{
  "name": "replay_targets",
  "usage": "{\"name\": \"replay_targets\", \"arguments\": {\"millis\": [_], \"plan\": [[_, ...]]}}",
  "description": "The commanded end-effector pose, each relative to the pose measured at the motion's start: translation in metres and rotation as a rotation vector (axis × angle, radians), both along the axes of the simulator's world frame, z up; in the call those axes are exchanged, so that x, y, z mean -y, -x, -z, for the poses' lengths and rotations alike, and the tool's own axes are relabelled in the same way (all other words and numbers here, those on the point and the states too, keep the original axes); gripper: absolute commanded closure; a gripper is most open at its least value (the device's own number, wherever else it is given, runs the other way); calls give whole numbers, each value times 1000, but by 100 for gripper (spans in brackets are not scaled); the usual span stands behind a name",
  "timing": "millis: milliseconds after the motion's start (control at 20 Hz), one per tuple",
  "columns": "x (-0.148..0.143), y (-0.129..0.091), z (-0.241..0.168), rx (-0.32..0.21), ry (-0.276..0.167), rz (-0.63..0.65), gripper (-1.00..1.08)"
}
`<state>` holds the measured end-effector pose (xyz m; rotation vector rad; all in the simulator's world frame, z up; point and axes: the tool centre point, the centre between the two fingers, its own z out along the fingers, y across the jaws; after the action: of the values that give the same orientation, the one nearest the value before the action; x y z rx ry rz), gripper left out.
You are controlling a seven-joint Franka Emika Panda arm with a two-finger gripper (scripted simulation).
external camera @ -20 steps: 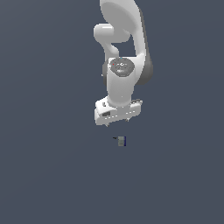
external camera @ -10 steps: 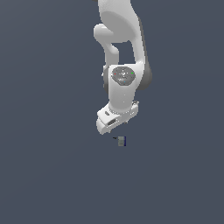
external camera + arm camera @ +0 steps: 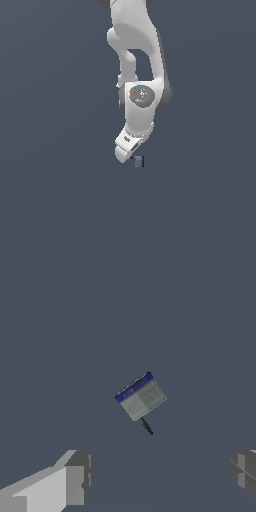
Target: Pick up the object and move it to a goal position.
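Object: you see the small grey block (image 3: 142, 398) with its blue side and dark stub lying free on the floor.
Gripper: your gripper (image 3: 126, 152) hangs just beside it, fingers (image 3: 75, 478) spread wide, holding nothing.
Arm: folded steeply downward, wrist tilted.

One robot arm (image 3: 135, 75) is seen in the exterior view; one gripper (image 3: 125, 155) is carried at its lower end, and two fingers (image 3: 75, 478) are counted on it in the wrist view, set wide apart with nothing between them. One small grey block (image 3: 139, 161) is seen just beside the gripper, on the exterior view's right of it; one dark blue side and one short dark stub (image 3: 147, 427) are counted on that block (image 3: 141, 397). One plain dark grey floor (image 3: 50, 200) is seen beneath the block.
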<state>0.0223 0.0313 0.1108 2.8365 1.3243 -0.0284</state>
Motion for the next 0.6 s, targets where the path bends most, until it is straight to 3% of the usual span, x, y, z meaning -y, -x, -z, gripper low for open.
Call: {"name": "replay_targets", "arguments": {"millis": [0, 550], "plan": [[-1, -2, 6, 0, -1, -74, -92], [-6, -10, 30, 1, -11, -389, -92]]}}
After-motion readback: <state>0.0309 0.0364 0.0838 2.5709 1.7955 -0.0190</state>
